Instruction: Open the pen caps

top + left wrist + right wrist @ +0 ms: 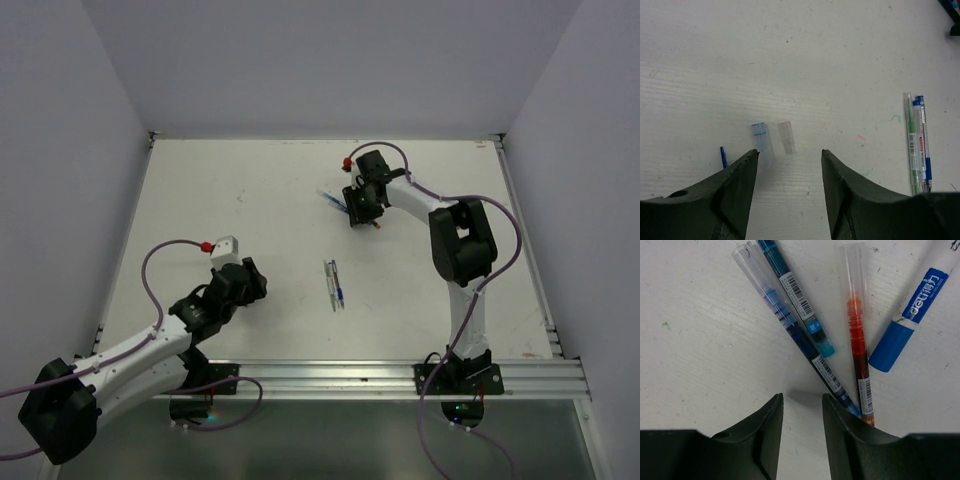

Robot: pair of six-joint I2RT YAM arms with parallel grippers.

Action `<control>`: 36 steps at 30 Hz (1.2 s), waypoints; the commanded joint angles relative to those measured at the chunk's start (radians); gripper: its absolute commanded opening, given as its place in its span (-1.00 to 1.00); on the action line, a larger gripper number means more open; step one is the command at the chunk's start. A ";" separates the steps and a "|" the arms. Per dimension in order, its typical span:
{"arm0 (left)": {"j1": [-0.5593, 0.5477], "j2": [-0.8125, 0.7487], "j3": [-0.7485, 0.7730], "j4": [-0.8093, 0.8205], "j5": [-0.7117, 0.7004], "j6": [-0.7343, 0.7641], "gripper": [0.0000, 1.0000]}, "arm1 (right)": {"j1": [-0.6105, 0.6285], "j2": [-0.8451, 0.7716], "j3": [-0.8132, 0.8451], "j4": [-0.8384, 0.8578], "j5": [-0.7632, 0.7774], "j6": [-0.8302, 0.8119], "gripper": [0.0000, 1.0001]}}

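The left gripper (790, 153) fills the bottom of its wrist view, its two dark fingers spread wide with only bare white table (700, 60) between them. Just ahead of the fingertips lie two short loose tubes; a clear cap with a blue band (761, 140) sits close to the tip of the finger on the view's left, and a plain clear cap (786, 136) lies just beside it; both lie flat, and neither is held. A small blue sliver (723, 156) lies at that same finger's outer edge, too small to identify. Off to the right, a green pen (911, 150) and a blue pen (923, 142) lie side by side, well apart from the caps.

The right gripper (801, 397) hangs low over the far part of the table, its jaws parted by a narrow gap and gripping nothing. Four pens fan out ahead of it; a clear pen with blue ink (785, 320) lies against a teal pen (795, 295); a red pen (858, 340) lies near them; a white marker (925, 290) wears a blue cap (890, 346) on its end. The lower ends of the blue-ink and red pens reach the edge of the finger on the view's right; whether they touch it I cannot tell.

From above, the two grippers stand well apart, with the paired green and blue pens between them.
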 commanded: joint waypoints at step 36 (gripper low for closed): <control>0.003 0.050 -0.019 0.101 0.012 0.037 0.17 | -0.024 0.074 0.082 0.023 -0.007 -0.006 -0.20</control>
